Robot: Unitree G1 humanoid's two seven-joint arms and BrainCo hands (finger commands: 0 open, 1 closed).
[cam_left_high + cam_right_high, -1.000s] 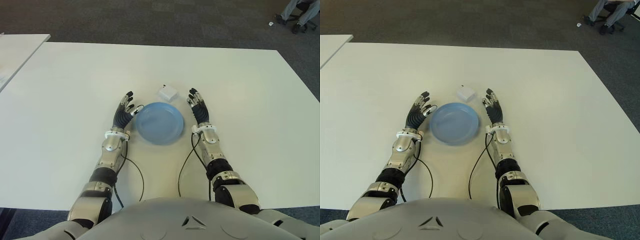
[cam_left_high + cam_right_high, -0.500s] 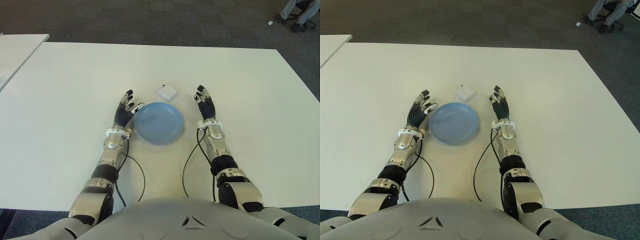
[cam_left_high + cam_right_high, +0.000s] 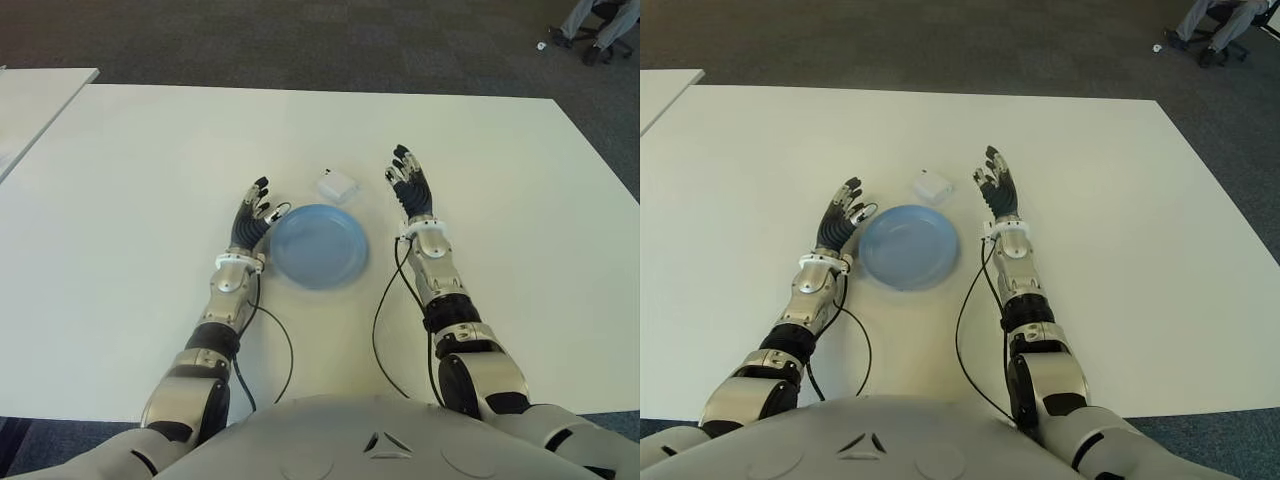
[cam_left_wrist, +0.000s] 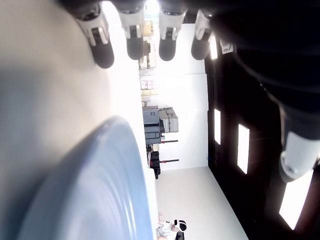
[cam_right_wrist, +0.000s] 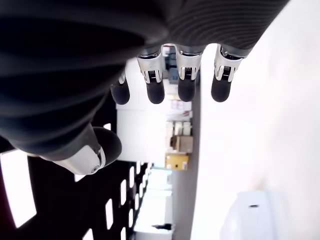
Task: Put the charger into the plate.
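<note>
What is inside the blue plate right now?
Nothing shows inside the plate; its whole blue surface is bare. The white charger lies on the table just beyond its far rim. Nothing covers the plate, so nothing is hidden.

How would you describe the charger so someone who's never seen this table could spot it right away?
On the big white table, find the round blue plate near the middle, between the robot's left hand and right hand. Just beyond the plate's far edge lies the charger: a small white block, the only boxy white thing there.
</note>
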